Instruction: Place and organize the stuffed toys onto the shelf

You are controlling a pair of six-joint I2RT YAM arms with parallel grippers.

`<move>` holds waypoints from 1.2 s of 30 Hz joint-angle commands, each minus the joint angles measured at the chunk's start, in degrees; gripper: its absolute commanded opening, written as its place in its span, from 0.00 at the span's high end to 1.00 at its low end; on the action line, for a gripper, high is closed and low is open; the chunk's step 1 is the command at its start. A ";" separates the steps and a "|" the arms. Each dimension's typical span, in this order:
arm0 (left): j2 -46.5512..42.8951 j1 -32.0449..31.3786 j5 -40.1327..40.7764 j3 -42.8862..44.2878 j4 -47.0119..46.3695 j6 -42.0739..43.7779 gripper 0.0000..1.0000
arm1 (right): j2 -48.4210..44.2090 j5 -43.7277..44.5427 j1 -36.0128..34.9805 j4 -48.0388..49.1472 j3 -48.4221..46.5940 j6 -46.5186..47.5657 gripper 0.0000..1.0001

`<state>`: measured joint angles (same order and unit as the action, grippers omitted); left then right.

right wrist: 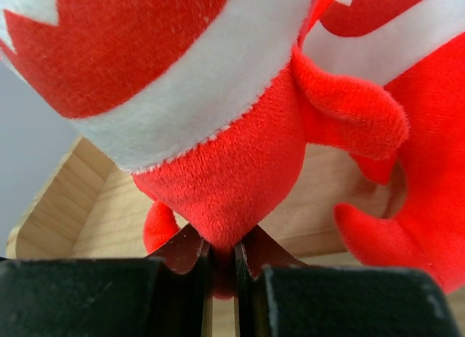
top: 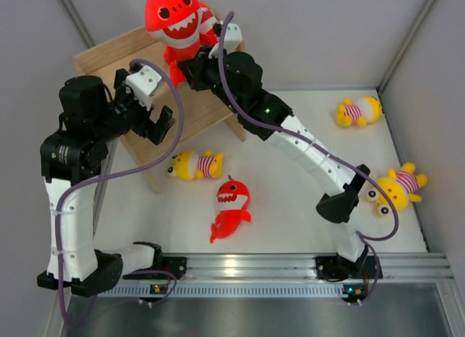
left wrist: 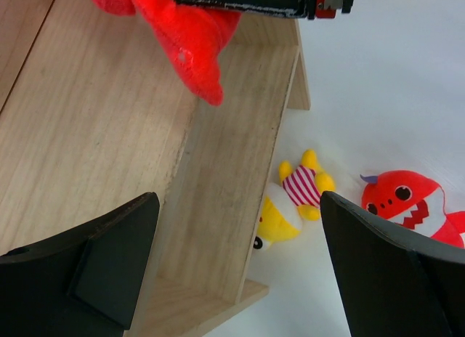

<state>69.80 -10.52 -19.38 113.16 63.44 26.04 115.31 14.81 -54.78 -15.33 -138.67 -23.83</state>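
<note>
Right wrist view: the right gripper [right wrist: 218,253] has its fingers pressed almost together, pinching the lower body of a red shark [right wrist: 218,134] above the shelf [right wrist: 80,221]. A second red shark [right wrist: 414,134] just beside it seems to rest on the shelf, its base hidden. The shelf stands at the tabletop's [top: 290,206] far left corner. The left gripper [left wrist: 238,206] hangs spread wide over the shelf, holding nothing. A yellow doll [top: 195,165] lies just beside the shelf, a third red shark [top: 231,206] lies toward the near edge, another yellow doll [top: 358,110] is near the far right corner, and the last yellow doll [top: 396,188] is at the right edge.
</note>
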 commanded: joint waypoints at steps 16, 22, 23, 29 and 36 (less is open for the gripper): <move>-4.41 -0.11 -6.46 -2.25 -8.33 -1.87 0.01 | -1.22 -4.16 -1.38 -0.48 -3.36 -1.65 0.86; -4.85 -0.11 -6.20 -2.68 -8.51 -1.08 0.01 | -1.76 -3.65 -1.55 -2.42 0.07 -1.74 0.83; -4.76 -0.20 -6.11 -2.60 -8.42 -1.08 0.01 | -1.40 -3.56 -1.47 -2.51 -0.37 -1.74 0.82; -4.94 -0.11 -5.76 -3.47 -8.51 -0.91 0.01 | -1.05 -3.21 -1.38 -2.25 -1.69 -0.95 0.49; -5.46 -0.11 -6.11 -3.83 -8.42 -0.29 0.01 | -3.86 -2.15 -1.29 -0.84 0.68 -0.33 0.42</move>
<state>65.25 -10.57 -24.64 109.36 58.08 24.95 115.57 12.21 -55.11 -19.31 -138.34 -24.84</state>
